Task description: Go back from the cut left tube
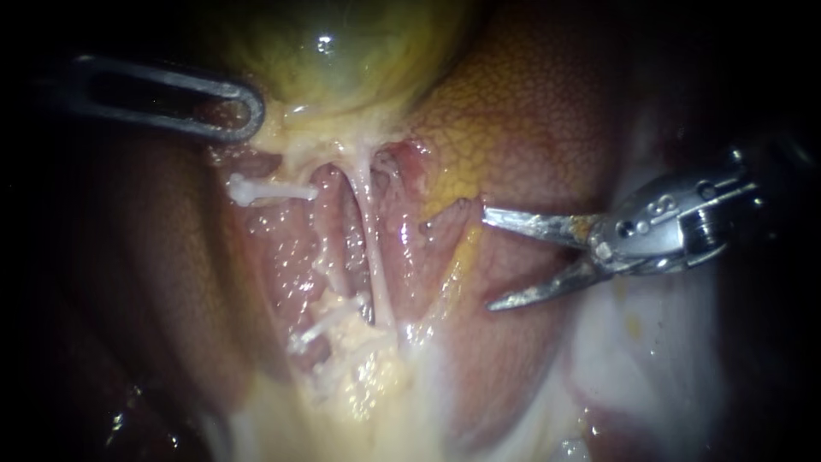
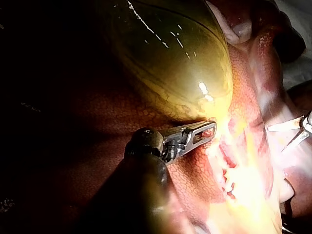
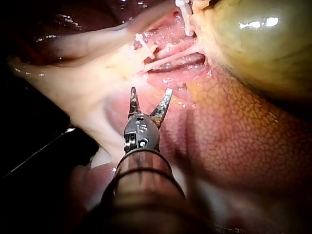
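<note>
The yellow-green gallbladder (image 1: pixel 342 51) lies at the top, with the liver (image 1: pixel 530 111) beside it. Below it the left tube is cut: one white stump (image 1: pixel 256 188) sits high and another (image 1: pixel 321 325) lower down. An uncut pale tube (image 1: pixel 374 257) runs down just right of them. My right instrument (image 1: pixel 487 259) holds its two slim blades open, well to the right of the tubes and touching nothing. My left instrument (image 1: pixel 235 111) has its windowed jaws shut on tissue at the gallbladder's lower edge (image 2: pixel 204 132). In the right wrist view the open blades (image 3: pixel 151 97) stand short of the tubes (image 3: pixel 170 57).
Pale fatty tissue (image 1: pixel 376 376) spreads below the tubes, and a whitish sheet (image 1: pixel 650 342) lies under my right instrument. Mottled liver (image 3: pixel 234 136) lies beside the right instrument's shaft. The far left and right of the endoscope view are dark.
</note>
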Motion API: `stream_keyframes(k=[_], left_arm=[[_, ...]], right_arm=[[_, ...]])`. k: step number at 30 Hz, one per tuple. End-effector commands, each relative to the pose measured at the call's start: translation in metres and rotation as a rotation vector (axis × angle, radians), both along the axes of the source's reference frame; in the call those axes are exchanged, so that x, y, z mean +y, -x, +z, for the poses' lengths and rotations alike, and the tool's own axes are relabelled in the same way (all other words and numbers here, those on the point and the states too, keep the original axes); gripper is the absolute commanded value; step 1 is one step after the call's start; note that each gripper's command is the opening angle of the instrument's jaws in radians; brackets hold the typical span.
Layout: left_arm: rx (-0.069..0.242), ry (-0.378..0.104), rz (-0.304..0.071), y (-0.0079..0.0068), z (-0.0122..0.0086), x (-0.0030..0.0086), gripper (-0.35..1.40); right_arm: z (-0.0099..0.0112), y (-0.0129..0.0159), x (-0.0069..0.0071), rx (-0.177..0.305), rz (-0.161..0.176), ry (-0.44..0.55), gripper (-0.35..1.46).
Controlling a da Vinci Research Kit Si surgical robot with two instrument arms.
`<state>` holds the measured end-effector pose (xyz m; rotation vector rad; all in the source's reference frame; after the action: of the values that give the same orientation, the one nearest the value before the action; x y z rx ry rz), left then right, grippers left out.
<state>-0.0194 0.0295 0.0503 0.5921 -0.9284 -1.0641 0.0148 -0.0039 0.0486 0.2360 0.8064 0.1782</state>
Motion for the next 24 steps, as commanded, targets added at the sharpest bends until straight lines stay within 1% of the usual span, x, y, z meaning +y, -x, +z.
stream_keyframes(k=[1,6,13,15,19,24], left_arm=[[0.001,0.0,-0.001,0.0001,0.0001,0.0,-0.35],[0.002,0.004,-0.003,0.0012,0.0012,0.0002,-0.35],[-0.009,0.009,0.005,0.003,0.0038,-0.0006,-0.35],[-0.007,0.01,0.007,0.0035,0.0044,-0.0008,-0.35],[-0.005,0.011,0.014,0.0039,0.0053,-0.001,-0.35],[-0.006,0.011,0.014,0.004,0.0055,-0.0009,-0.35]], right_arm=[[0.0,0.0,-0.0001,-0.007,-0.004,-0.001,1.4],[-0.0001,0.0003,-0.0001,-0.008,-0.006,-0.001,1.4],[-0.0002,0.0003,-0.0002,-0.008,-0.006,-0.001,1.41],[-0.0002,0.0003,-0.0002,-0.008,-0.006,-0.001,1.41],[-0.0002,0.0004,-0.0002,-0.008,-0.007,-0.001,1.43],[-0.0002,0.0005,-0.0003,-0.007,-0.011,0.003,1.43]])
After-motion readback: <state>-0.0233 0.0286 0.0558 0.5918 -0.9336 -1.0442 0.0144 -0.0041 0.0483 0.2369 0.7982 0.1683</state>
